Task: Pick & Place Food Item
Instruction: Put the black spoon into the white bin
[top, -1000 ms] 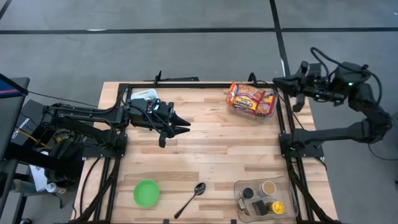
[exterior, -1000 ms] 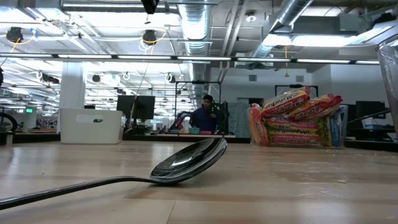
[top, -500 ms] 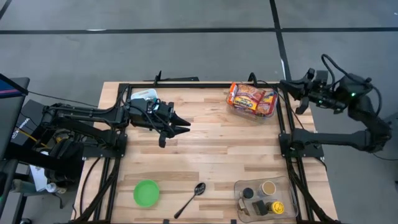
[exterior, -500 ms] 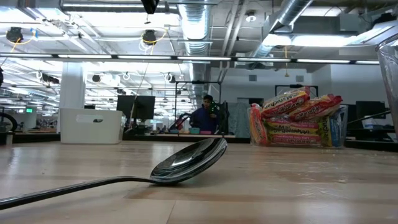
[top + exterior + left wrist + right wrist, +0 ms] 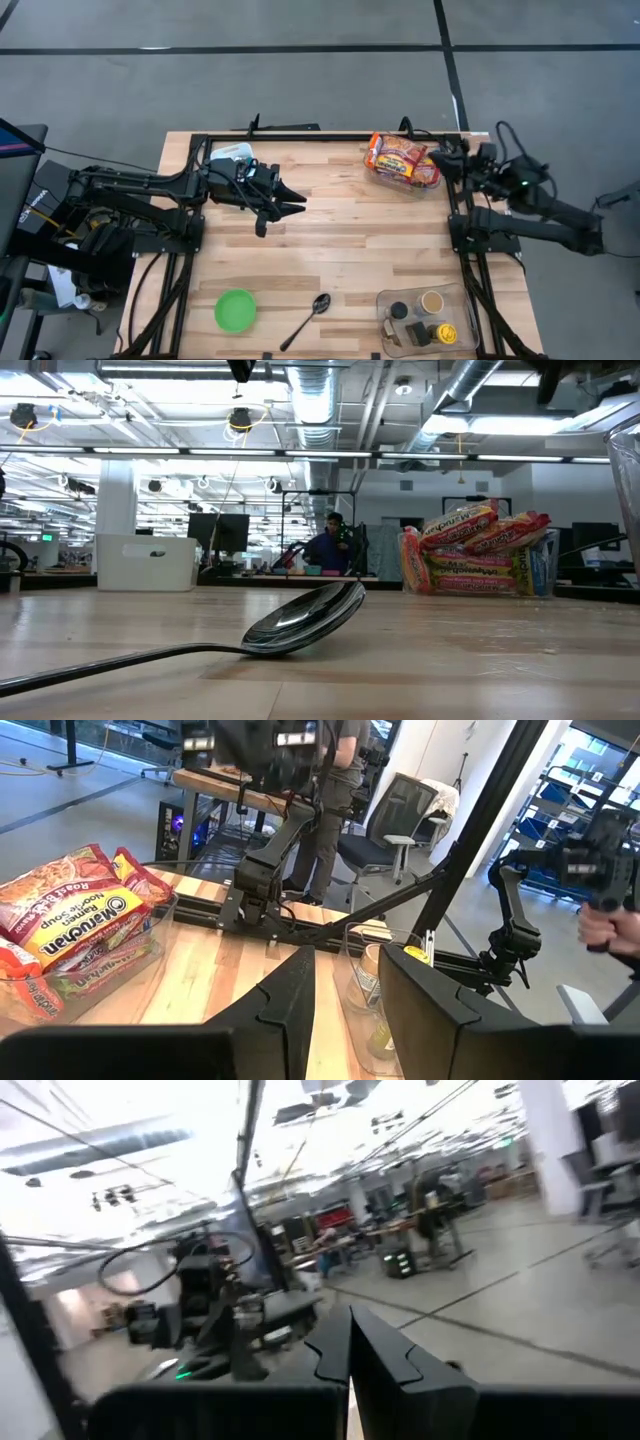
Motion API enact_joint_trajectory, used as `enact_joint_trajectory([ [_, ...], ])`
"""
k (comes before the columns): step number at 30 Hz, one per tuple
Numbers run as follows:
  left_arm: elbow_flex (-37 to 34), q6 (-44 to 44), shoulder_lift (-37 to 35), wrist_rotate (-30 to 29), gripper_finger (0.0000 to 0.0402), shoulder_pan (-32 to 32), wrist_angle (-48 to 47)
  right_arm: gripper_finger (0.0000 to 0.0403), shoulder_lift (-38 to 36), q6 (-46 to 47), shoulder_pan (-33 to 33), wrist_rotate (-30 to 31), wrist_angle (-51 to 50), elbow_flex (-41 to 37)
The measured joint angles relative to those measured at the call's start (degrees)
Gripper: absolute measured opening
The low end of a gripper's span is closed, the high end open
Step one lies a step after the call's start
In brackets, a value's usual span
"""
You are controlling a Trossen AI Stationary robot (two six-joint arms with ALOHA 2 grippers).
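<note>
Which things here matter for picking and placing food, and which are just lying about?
Job: ramen packs in their clear bin; right gripper, shut, beside them; left gripper, empty over the table; possibly the green bowl.
Lying about: spoon, tray of jars, white tub.

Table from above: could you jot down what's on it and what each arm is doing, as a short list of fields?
noodle bin: clear bin of ramen packets, far right corner
spoon: near edge, middle
green bowl: beside the spoon
jar tray: near right corner
left gripper: partly open, empty, over mid-table
right gripper: shut, at the noodle bin's edge
</note>
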Motion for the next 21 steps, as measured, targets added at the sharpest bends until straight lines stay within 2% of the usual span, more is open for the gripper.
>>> enact_joint_trajectory([
  [6,0.0,0.0,0.0,0.0,0.0108,0.0,0.0,0.0000,0.3,2.5,1.1,-5.5,5.5,-6.4],
  [10,0.0,0.0,0.0,0.0,0.0108,0.0,0.0,0.0000,0.1,3.1,3.4,-11.9,7.1,-8.1],
  [15,0.0,-0.2,0.0,0.0,0.0108,0.0,0.0,0.0000,-1.4,7.2,5.4,-22.8,0.3,-8.6],
  [18,0.0,-0.2,0.0,-0.1,0.0108,0.0,0.0,0.0000,-3.0,8.7,6.0,-23.1,-4.8,-8.6],
  [21,0.0,-0.2,0.0,-1.4,0.0108,0.0,0.0,0.0000,-4.8,6.6,5.9,-21.4,-4.9,-8.6],
])
